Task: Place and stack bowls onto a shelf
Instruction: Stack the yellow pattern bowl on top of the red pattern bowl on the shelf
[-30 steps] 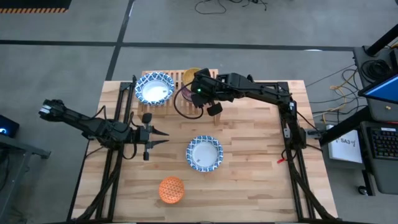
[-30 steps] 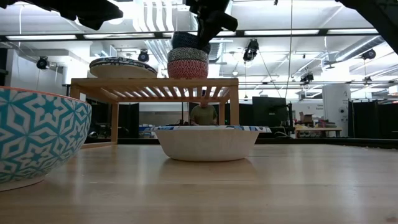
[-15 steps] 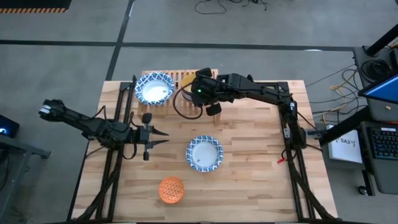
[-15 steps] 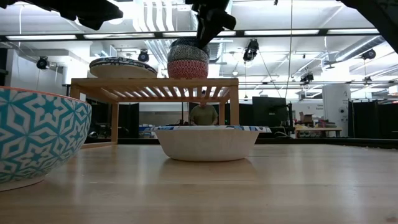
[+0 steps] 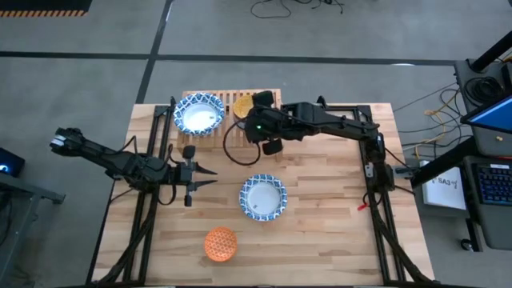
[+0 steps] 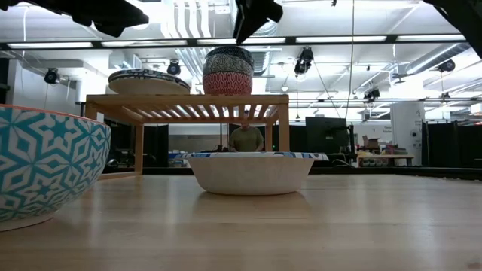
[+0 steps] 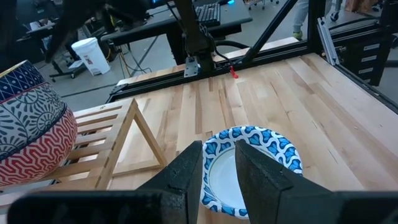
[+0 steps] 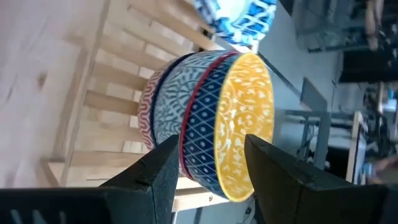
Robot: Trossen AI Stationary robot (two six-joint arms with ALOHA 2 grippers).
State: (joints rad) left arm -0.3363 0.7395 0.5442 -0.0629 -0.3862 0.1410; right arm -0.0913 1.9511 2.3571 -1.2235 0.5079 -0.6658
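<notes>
On the shelf (image 5: 218,102), at the table's far edge: a wide blue-patterned bowl (image 5: 198,114) toward its left end, and beside it a stack of small bowls (image 5: 243,105), a dark blue bowl (image 8: 202,130) with a yellow inside nested in a grey-patterned one, with a red one (image 6: 227,82) at the bottom

Just in front of that stack, above the table (image 5: 320,208): right gripper (image 5: 270,138), raised clear of the bowls, fingers parted and holding nothing, the stack framed between them in the right wrist view

At mid-table: another wide blue-patterned bowl (image 5: 263,198), white inside, standing alone; seen in the low view as a white-sided bowl (image 6: 250,172) in front of the shelf legs

Near the table's front edge: an orange bowl (image 5: 221,244), set apart from the rest

Over the left side of the table: left gripper (image 5: 192,175), idle, pointing toward the centre, fingers only narrowly parted with nothing between them, the mid-table bowl (image 7: 252,163) just beyond the tips

Close to the low camera, at its left: a teal-and-white patterned bowl (image 6: 47,167)

Behind the shelf in the low view: a person (image 6: 246,138) far back in the room
</notes>
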